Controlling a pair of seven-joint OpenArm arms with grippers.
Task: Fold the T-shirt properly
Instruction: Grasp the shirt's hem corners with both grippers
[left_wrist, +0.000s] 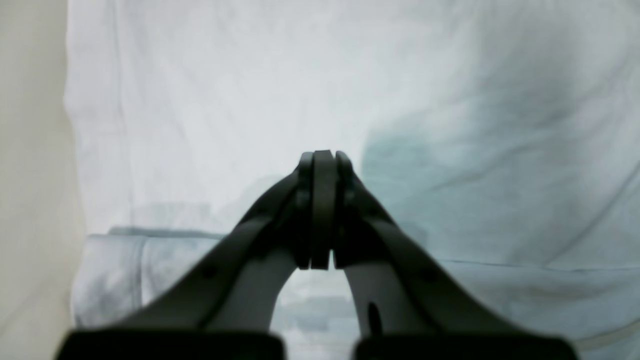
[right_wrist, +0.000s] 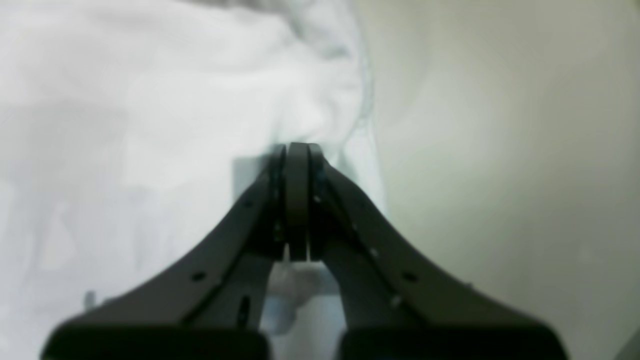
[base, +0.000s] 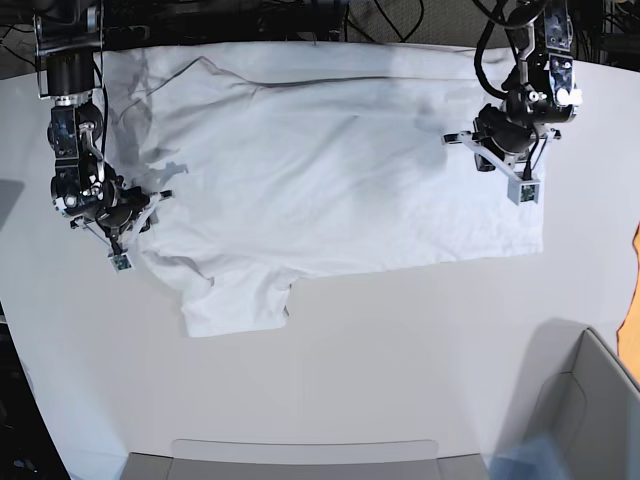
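In the base view, the right hand (base: 125, 222) sits low at the left side of the white surface (base: 400, 350), its fingers pressed together. The T-shirt (base: 330, 180) spreads away from this hand across the far half of the surface, and one short sleeve (base: 235, 300) lies just beside and below the hand, pointing toward the near edge. In the right wrist view the hand (right_wrist: 297, 150) has its tips over the edge of the shirt (right_wrist: 125, 125), with bare surface (right_wrist: 500, 150) on one side; the picture is blurred, so whether cloth is caught between the fingers is hard to tell, though they look closed on nothing.

Further right, the shirt body lies fairly flat with soft wrinkles, its upper edge folded over along the far side.

At the right of the base view, the left hand (base: 500, 160) hangs above the shirt's hem end, fingers pressed together as well. In the left wrist view this hand (left_wrist: 323, 155) points down at the cloth (left_wrist: 450, 100), with a folded band of fabric nearer the camera and a strip of bare surface (left_wrist: 30, 175) off to one side. No cloth shows between its fingers.
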